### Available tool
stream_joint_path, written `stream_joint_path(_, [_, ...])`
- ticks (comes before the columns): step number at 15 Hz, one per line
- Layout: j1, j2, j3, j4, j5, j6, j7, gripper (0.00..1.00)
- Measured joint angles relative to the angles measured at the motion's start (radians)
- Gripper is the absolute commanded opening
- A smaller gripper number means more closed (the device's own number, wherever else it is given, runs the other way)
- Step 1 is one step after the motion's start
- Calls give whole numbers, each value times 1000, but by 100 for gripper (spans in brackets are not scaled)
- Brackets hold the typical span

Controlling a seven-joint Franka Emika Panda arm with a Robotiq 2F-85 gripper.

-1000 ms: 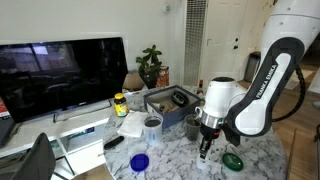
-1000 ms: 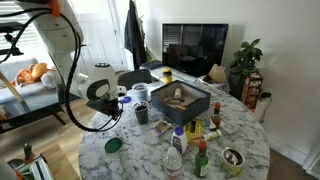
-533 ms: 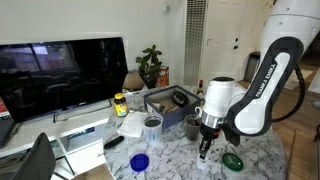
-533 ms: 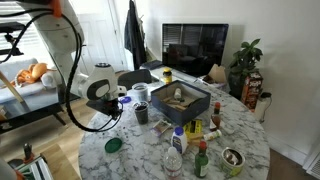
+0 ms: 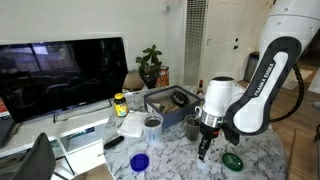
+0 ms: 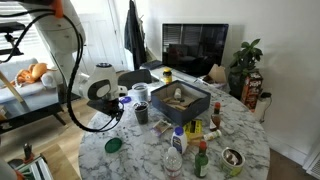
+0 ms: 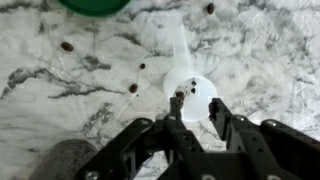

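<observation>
Spoon [image 7: 186, 72] — white, with a round bowl — lies flat on the marble desk [image 7: 270, 60], and the wrist view shows it best. Its handle runs toward the far edge of that view and its bowl sits right at the hand [image 7: 195, 108].

Going from the left of the wrist view, a few dark beans [image 7: 67, 46] lie scattered on the stone, well apart from one another. A green lid [image 7: 95, 4] is cut off by the far edge. Then comes the spoon, with several dark specks in its bowl. The two black fingers [image 7: 176, 112] stand over the near rim of the bowl, one on each side, with a narrow gap between them. Whether they press the bowl or merely flank it, I cannot tell.

In an exterior view, from the left, a dark television [image 5: 60, 70] stands beyond the desk. Next come a yellow-topped jar [image 5: 120, 103], a blue lid [image 5: 139, 161] near the front edge, a dark cup [image 5: 152, 123] and an open box [image 5: 170, 100] with a plant [image 5: 152, 65] behind it. The hand [image 5: 204, 154] points straight down at the desk — the green lid [image 5: 232, 160] lies just to its right.
</observation>
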Motion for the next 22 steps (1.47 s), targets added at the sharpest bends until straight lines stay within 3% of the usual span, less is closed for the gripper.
stream_joint_path(2, [-3,0,0,1,0,0,-4,37])
stream_joint_path(3, [-4,0,2,2,0,0,-5,50])
stream_joint_path(4, [-6,0,3,2,0,0,-7,45])
stream_joint_path(5, [-8,0,6,3,0,0,-10,13])
stream_joint_path(6, [-10,0,11,3,0,0,-13,38])
stream_joint_path(7, [-13,0,15,4,0,0,-16,54])
stream_joint_path(8, [-14,0,19,4,0,0,-17,64])
stream_joint_path(9, [-15,0,22,5,0,0,-18,64])
stream_joint_path(14, [-15,-11,22,6,0,-2,-18,98])
stream_joint_path(22, [-28,-66,25,0,14,-95,-36,100])
